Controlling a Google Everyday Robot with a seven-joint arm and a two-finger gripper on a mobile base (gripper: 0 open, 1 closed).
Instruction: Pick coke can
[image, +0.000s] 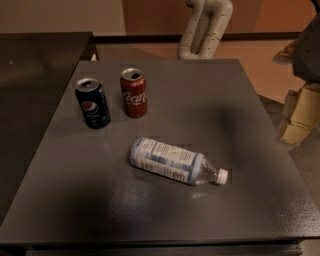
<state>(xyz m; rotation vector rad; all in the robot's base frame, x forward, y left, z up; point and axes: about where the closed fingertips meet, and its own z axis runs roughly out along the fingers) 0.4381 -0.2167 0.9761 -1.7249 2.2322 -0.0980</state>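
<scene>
The coke can is red with white script and a silver top. It stands upright on the dark grey table, at the back left. My gripper shows as a beige part at the right edge of the view, beyond the table's right side and far from the can. A pale arm segment rises behind the table's far edge.
A dark blue can with a round logo stands just left of the coke can. A clear plastic bottle with a white cap lies on its side in the table's middle. A dark counter adjoins the left side.
</scene>
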